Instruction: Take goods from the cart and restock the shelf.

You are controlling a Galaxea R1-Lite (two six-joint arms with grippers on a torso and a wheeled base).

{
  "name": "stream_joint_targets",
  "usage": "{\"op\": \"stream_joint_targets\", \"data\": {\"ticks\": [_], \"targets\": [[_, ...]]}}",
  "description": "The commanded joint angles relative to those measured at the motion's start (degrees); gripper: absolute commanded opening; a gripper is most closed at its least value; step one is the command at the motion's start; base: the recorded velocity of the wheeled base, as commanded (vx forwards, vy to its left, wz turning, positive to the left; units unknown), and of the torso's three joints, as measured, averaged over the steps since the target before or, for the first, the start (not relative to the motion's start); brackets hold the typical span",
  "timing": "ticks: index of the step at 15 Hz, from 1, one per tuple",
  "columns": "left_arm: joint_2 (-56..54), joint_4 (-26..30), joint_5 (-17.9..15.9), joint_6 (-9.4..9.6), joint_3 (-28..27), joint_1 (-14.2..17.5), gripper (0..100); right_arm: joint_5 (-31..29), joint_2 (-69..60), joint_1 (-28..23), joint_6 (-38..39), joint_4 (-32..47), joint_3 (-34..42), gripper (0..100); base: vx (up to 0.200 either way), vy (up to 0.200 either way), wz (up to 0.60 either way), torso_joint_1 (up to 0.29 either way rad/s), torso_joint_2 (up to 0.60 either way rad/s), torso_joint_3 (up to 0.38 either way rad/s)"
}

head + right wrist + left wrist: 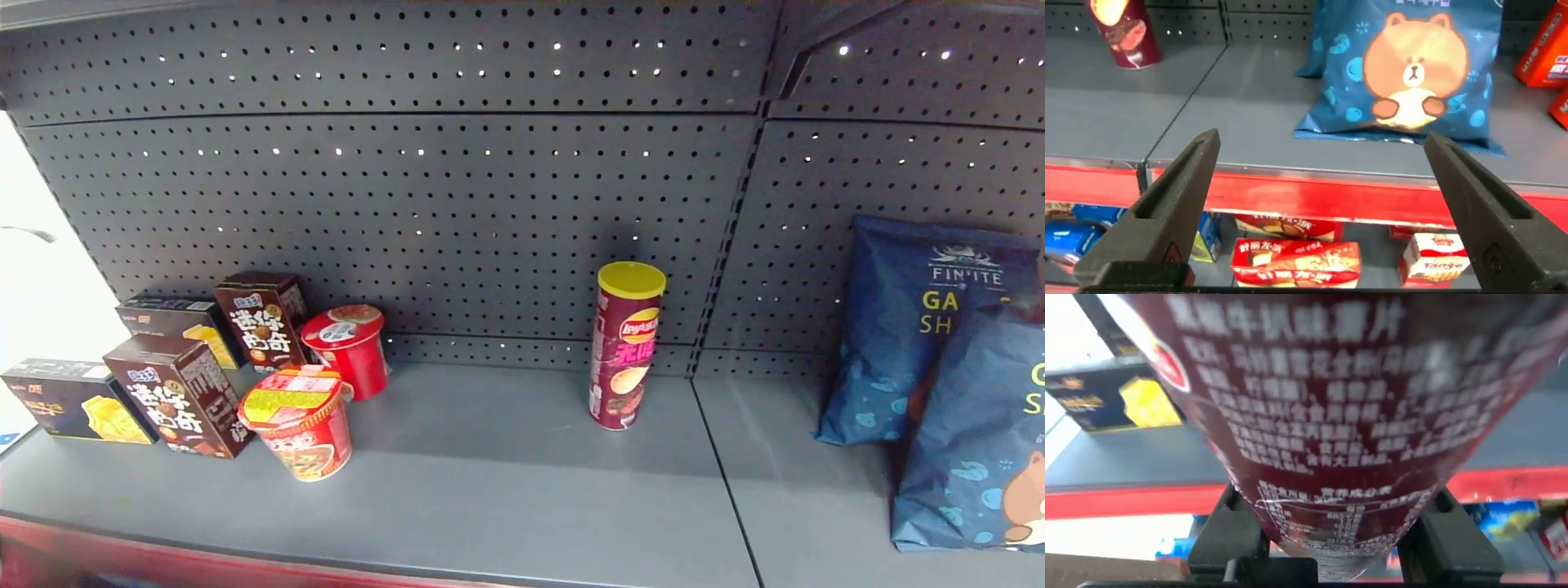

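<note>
Now | your left gripper (1343,535) clamps a maroon tube (1355,416), probably a chip can, view too close | your right gripper (1323,139) gapes wide, facing the shelf (1249,98) | on it: noodle cups (302,420) at 9 o'clock, standing chip can (624,347) at 12, blue bags (922,327) at 3.

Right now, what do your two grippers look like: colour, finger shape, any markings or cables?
Left gripper: two matte black, blocky fingers on a black crossbar; the dark red can hides their inner faces. Right gripper: two dark grey fingers, long wedges tapering to narrow tips, each with a small round hole low down. No cables or markings visible on either.
</note>
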Motion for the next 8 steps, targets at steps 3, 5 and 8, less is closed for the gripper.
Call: {"op": "stream_joint_targets", "data": {"ticks": [3,5,8], "targets": [[-2.78,0.29,1.06,0.02,-0.42,0.09,0,0.39,0.09,0.04,-0.83,0.13,-0.06,100,0.000,0.000,0.00,0.000,0.00,0.000],[-2.60,0.38,2.47,0.11,-3.50,0.17,0,4.70,16.96,1.01,-1.62,-2.24,-16.32,100,0.000,0.000,0.00,0.000,0.00,0.000],[-0.84,0.20,3.17,2.31,-5.34,0.17,0,11.12,27.33,5.84,-3.65,-6.11,-15.00,100,0.000,0.000,0.00,0.000,0.00,0.000]]}}
